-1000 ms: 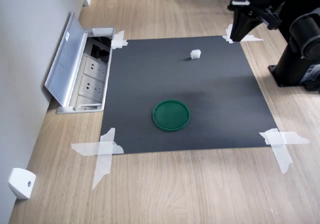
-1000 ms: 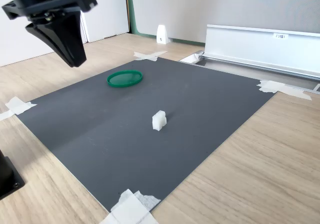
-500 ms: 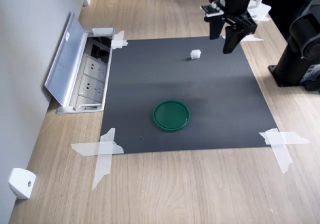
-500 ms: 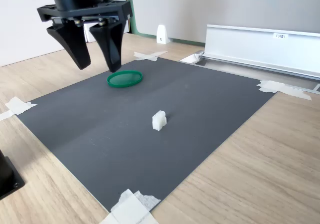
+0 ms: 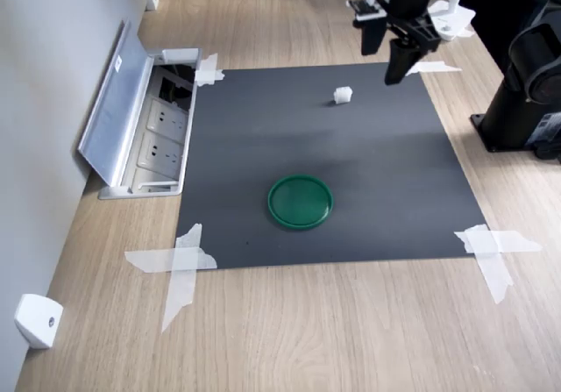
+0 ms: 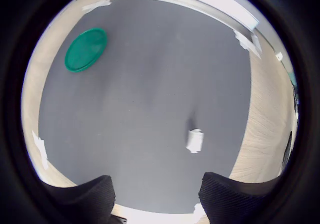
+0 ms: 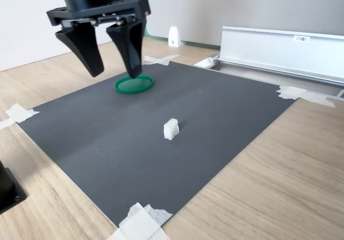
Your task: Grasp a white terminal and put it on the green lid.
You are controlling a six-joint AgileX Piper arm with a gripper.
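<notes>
The white terminal (image 5: pixel 343 96) (image 7: pixel 171 129) (image 6: pixel 195 140) stands free on the black mat (image 5: pixel 368 164), near its far edge in the first exterior view. The green lid (image 5: pixel 300 202) (image 7: pixel 134 84) (image 6: pixel 86 49) lies flat on the mat, well apart from the terminal and bare on top. My gripper (image 5: pixel 381 66) (image 7: pixel 116 72) (image 6: pixel 157 204) hangs in the air above the mat, open, with nothing between its dark fingers (image 6: pixel 85 199). It is to the right of the terminal in the first exterior view, short of touching it. One finger crosses in front of the lid in the second exterior view.
A floor socket box (image 5: pixel 145 124) with its metal flap raised sits off the mat at the first exterior view's left. The arm's black base (image 5: pixel 526 94) stands at the first exterior view's right. White tape strips (image 5: pixel 180 265) hold the mat's corners. A white wedge piece (image 5: pixel 37 320) lies by the wall.
The gripper has swung in from the mat's corner to hang over the mat and opened, so both spread fingers now show. Terminal and lid have not moved.
</notes>
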